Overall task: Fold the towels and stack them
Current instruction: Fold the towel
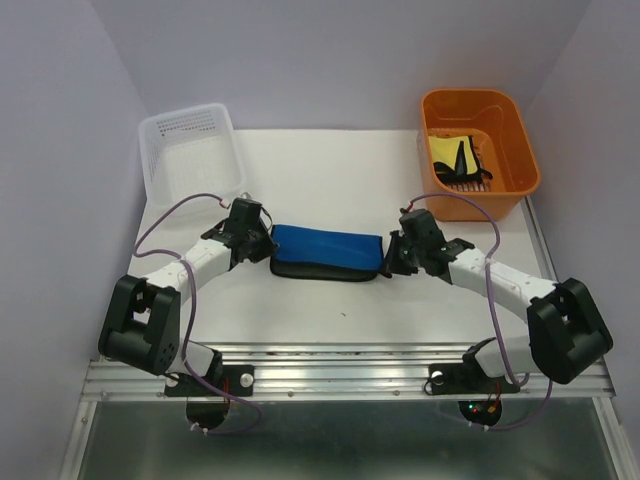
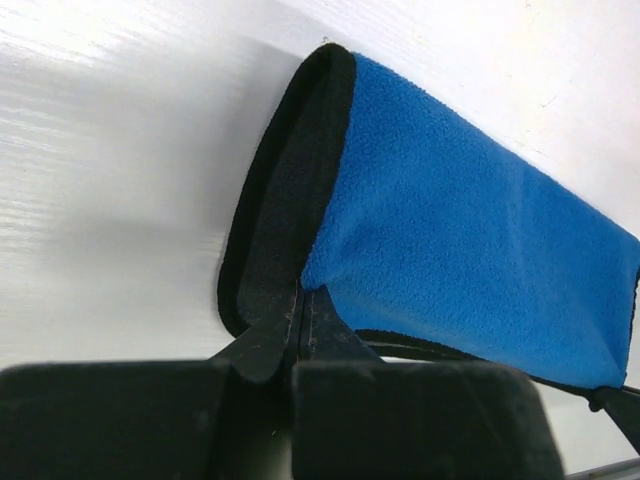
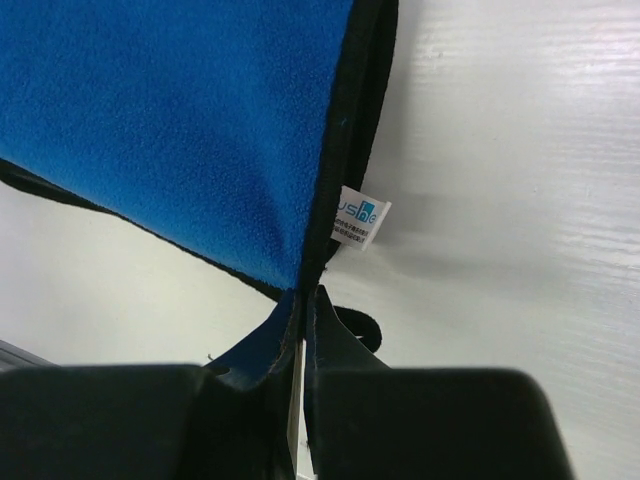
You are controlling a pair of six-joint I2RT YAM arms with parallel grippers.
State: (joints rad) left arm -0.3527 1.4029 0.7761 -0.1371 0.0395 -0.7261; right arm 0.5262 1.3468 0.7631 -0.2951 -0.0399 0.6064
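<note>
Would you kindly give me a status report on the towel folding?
Left tool shut on left end of blue towel. Right tool shut on its right end. Towel stretched between them. Nothing obstructing.

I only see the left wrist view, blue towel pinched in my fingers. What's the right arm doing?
Observer: The right gripper is shut on the opposite end of the blue towel, next to a small white label.
Operator: Where's the yellow towel?
Observer: The yellow towel lies in the orange bin, far right.
Operator: And far left?
Observer: A white mesh basket stands there.
</note>
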